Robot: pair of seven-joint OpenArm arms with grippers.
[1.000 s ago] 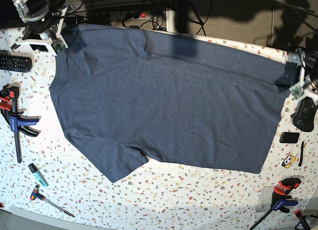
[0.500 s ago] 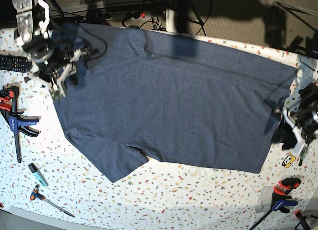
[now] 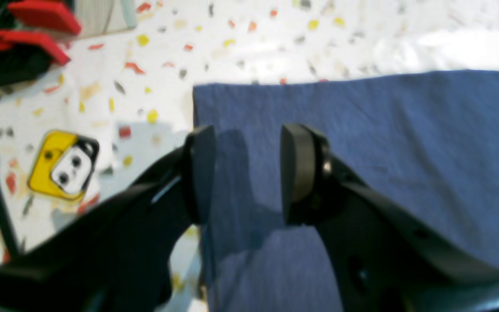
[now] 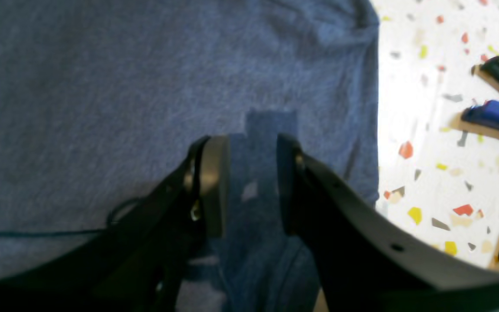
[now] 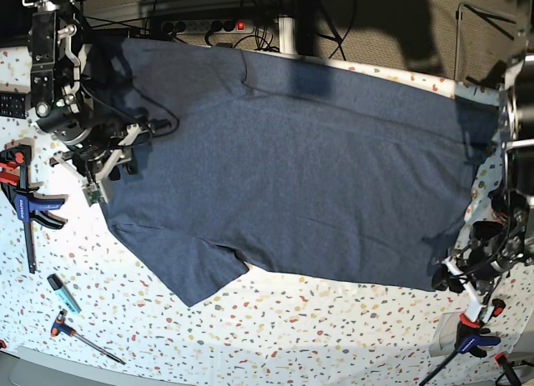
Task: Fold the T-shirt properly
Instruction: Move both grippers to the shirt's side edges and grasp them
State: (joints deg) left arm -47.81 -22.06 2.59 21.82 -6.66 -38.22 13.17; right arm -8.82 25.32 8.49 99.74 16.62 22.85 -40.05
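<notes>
The navy T-shirt (image 5: pixel 292 169) lies spread flat on the speckled table, plain side up, with no lettering showing. My right gripper (image 5: pixel 110 167) is open well above the shirt's left edge, below the upper sleeve. In the right wrist view the open gripper (image 4: pixel 249 186) hangs over the cloth (image 4: pixel 102 86), empty. My left gripper (image 5: pixel 448 278) is open at the shirt's bottom right corner. In the left wrist view this gripper (image 3: pixel 245 173) straddles the side edge of the shirt (image 3: pixel 383 130) near that corner, holding nothing.
A blue and red clamp (image 5: pixel 25 204), a remote (image 5: pixel 10 102), a marker (image 5: pixel 62 293) and a hex tool (image 5: pixel 83 336) lie left of the shirt. Another clamp (image 5: pixel 476 332) and a yellow sticker (image 3: pixel 63 167) are by the right corner. A power strip (image 5: pixel 209 26) sits behind.
Both arms have moved toward the table's front. The right gripper moved down above the shirt's left edge. The left gripper went from the right hem down to the bottom right corner.
</notes>
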